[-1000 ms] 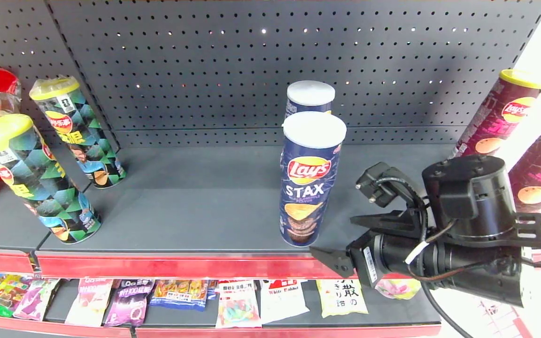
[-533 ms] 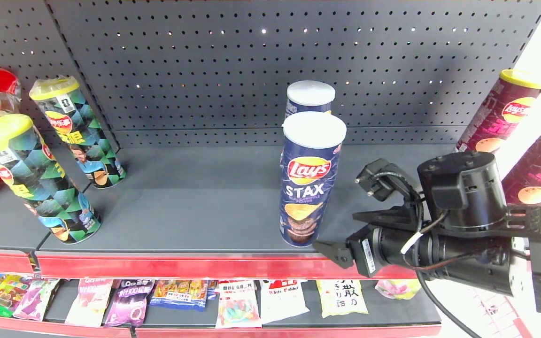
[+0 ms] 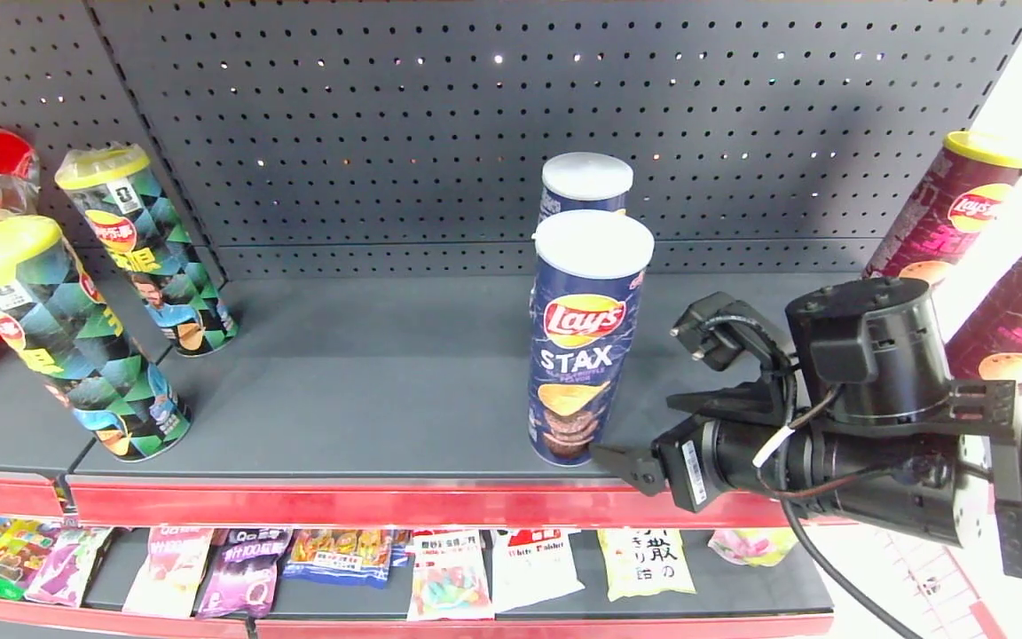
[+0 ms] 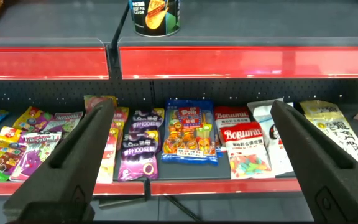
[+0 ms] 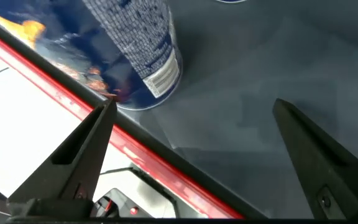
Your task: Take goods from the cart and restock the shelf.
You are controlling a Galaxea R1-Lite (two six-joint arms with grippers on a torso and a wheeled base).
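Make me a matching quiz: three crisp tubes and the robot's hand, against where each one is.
1 front dark blue tube, white lid
2 front green-patterned tube, yellow lid
3 rear maroon tube, yellow lid
4 right hand

a right end of the grey shelf
b open, beside the blue tube
c shelf middle, front edge
d shelf's left end

Pairs: 1-c, 2-d, 3-a, 4-b

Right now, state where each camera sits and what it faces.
Head view: on the head, looking forward and down at the shelf; right hand shows.
Left wrist view: on the left wrist, facing the snack packets below; left hand open.
Right wrist view: on the right wrist, facing the base of the front blue can; its open fingers show.
Shared: head and right wrist views both show that can and the red shelf edge.
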